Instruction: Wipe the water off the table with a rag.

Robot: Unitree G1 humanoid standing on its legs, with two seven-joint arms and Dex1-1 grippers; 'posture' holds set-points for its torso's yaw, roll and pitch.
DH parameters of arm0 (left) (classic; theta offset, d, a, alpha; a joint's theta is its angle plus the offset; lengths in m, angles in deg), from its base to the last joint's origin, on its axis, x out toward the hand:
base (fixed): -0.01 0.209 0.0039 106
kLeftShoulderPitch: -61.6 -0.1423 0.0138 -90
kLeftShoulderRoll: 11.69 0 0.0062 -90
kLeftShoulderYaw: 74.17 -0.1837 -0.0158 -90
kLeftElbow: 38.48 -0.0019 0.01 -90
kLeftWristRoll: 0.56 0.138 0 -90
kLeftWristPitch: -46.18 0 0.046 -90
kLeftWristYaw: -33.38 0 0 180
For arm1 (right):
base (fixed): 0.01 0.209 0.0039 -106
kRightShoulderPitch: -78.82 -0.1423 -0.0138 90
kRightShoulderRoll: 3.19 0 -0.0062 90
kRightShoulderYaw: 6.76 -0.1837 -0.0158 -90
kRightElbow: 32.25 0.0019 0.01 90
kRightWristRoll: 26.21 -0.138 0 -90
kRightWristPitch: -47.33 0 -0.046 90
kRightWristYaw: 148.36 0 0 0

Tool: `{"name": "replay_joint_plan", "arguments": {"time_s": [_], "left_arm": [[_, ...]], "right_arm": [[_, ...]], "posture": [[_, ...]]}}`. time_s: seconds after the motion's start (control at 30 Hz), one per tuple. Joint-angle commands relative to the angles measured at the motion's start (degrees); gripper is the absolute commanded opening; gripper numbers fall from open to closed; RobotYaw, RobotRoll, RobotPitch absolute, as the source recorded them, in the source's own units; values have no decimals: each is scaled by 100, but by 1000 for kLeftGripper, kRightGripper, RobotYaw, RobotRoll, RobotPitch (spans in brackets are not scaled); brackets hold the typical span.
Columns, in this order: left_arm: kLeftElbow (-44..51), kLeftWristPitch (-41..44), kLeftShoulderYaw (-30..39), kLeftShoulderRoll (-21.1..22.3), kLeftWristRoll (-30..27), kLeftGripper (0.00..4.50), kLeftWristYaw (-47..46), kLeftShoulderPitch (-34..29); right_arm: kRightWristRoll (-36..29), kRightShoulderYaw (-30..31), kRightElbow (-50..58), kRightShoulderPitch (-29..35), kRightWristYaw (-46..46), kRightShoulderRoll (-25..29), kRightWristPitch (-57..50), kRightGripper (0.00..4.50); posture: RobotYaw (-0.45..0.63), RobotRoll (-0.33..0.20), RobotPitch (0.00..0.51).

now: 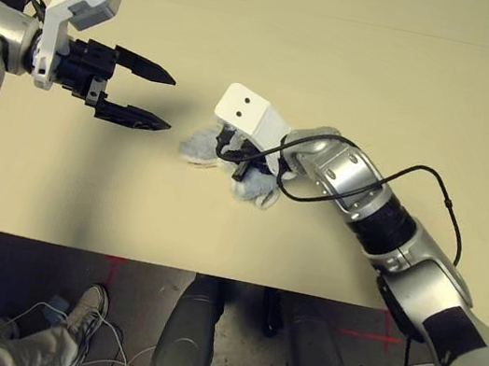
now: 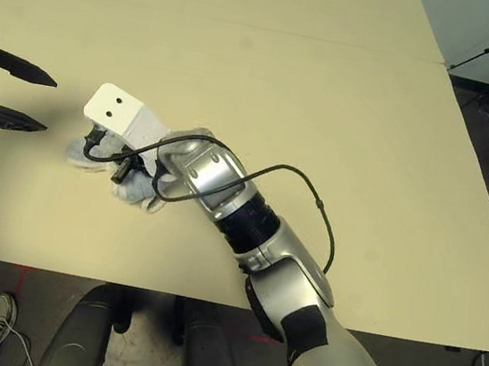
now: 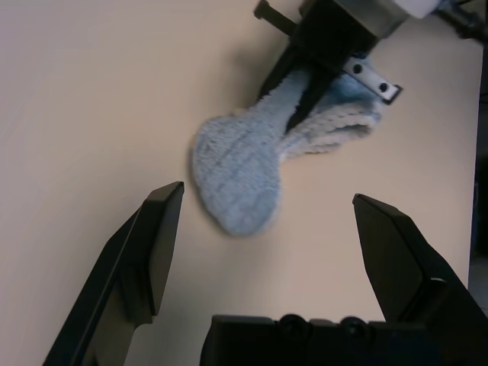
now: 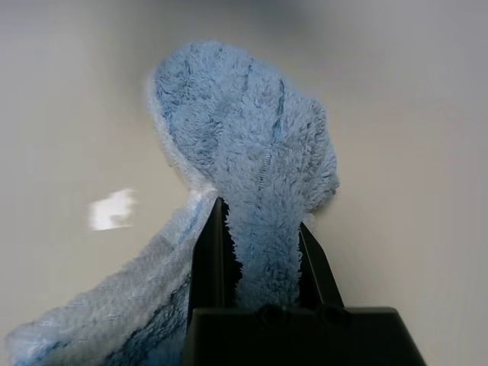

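The large pale beige matte tabletop (image 1: 361,61) stretches wide and bare beyond the arms, with a thin straight seam crossing its far part and its near edge running just below the right forearm. The small soft grey-blue terry rag (image 3: 236,171) with a whitish edge lies on the tabletop a little left of centre, one rounded lobe spread flat toward the left arm and the rest bunched up. The right gripper (image 4: 259,267) is clenched on the rag, its two black fingers (image 4: 204,263) pinching a fold of the cloth between them, the free lobe lying flat past the fingertips. The left gripper (image 1: 151,95) hovers over the tabletop to the left of the rag, released, its two black fingers (image 3: 156,236) spread wide with bare surface between them; it points at the rag but stays apart from it. Open tabletop surrounds the rag on the far side and to the left.
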Motion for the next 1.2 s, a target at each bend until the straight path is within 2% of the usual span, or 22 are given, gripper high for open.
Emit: {"name": "replay_joint_plan", "arguments": {"time_s": [0.03,0.2,0.27,0.33,0.47,0.6,0.7,0.77,0.83,0.93,1.2], "left_arm": [[11,-9,-26,23,47,4500,51,-44],[0,2,7,37,66,4500,51,-60],[-110,-21,25,70,178,4500,33,-51],[-245,-91,38,102,279,4500,27,-32],[-358,-162,60,95,342,4500,49,22],[-441,-212,34,47,382,4500,51,96],[-519,-258,23,14,427,4500,51,142],[-623,-326,12,-6,475,4500,51,196],[-712,-378,5,-28,511,4500,51,253],[-847,-432,24,-70,576,4500,50,318],[-1031,-511,14,-108,647,4500,51,379]], "right_arm": [[554,107,-862,-88,-28,43,628,191],[1088,-49,-2190,-215,-286,184,1577,190],[981,-243,-2249,-247,-53,170,1733,189],[599,-545,-1874,-246,398,61,1436,189],[-614,-1056,-78,-172,1456,-129,-329,188],[-959,-1139,914,-238,1550,-189,-1225,188],[-1201,-1301,1120,-182,1368,-461,-1645,188],[-1289,-1178,1133,6,1333,-642,-1781,188],[-1277,-1089,930,234,1190,-885,-1813,188],[-913,-795,430,429,920,-1081,-1402,188],[-176,-109,-339,436,704,-1250,-426,188]], "posture": [[216,0,284],[222,0,281],[222,0,279],[222,0,279],[219,0,276],[219,0,276],[219,0,276],[219,0,276],[219,0,276],[215,0,273],[215,0,273]]}}
